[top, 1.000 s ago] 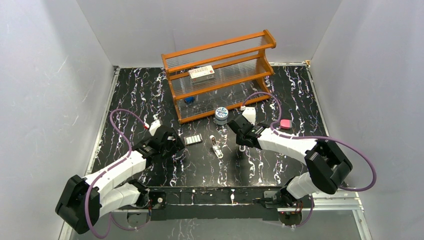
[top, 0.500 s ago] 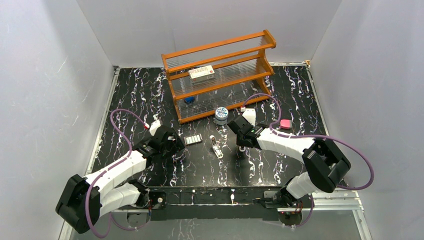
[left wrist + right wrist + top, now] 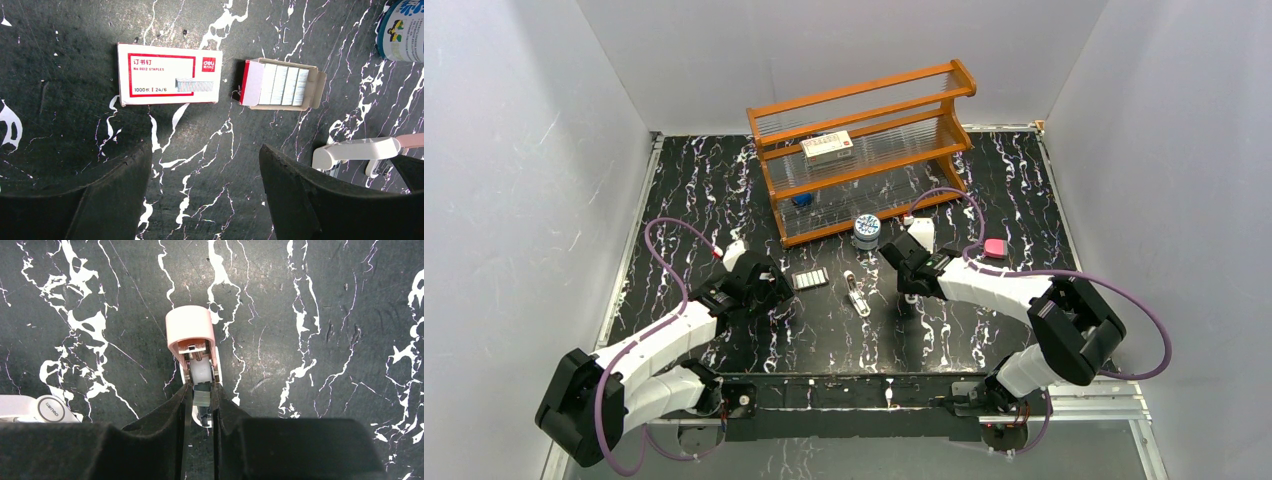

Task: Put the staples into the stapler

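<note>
From above, the right arm has its elbow slightly further left than a second ago, and its tip is low over the bench as before. The left arm has not moved. The staples and the white stapler lie where they were. The staples are just right of the left arm's tip, and the stapler is between them and the right arm's tip.

The left wrist view shows the left fingers spread wide, holding nothing. Beyond them a red-and-white box lies flat. To its right the grey staples sit in a small open cardboard tray. The white stapler is at the right edge.

In the right wrist view, the right fingers are pressed in on the near end of a peach stapler lying on the bench. The white stapler shows at the lower left.
</note>
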`<state>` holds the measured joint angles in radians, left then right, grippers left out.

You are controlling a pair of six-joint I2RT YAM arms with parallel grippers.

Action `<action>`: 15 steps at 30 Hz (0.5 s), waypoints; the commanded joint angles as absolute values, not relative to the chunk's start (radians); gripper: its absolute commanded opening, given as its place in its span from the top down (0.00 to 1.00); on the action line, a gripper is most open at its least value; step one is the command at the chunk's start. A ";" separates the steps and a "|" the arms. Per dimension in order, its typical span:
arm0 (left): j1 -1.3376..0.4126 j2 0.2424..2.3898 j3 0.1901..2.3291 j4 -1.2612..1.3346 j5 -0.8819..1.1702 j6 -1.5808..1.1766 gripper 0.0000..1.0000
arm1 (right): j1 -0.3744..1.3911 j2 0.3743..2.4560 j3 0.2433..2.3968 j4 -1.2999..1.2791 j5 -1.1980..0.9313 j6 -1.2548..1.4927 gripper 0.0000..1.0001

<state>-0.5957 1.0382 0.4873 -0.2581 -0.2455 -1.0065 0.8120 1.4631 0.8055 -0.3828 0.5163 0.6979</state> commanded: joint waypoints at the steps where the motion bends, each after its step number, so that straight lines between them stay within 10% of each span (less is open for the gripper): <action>1: -0.594 1.034 0.518 -0.262 -0.253 -1.008 0.24 | 0.806 1.437 0.802 -0.360 0.533 0.675 0.73; 15: -0.594 1.036 0.521 -0.263 -0.255 -1.004 0.24 | 0.801 1.378 0.787 -0.336 0.495 0.551 0.71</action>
<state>-0.5957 1.0401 0.4873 -0.2581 -0.2455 -1.0065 0.8108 1.3983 0.8051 -0.3790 0.5087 0.6239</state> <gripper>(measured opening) 0.757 0.286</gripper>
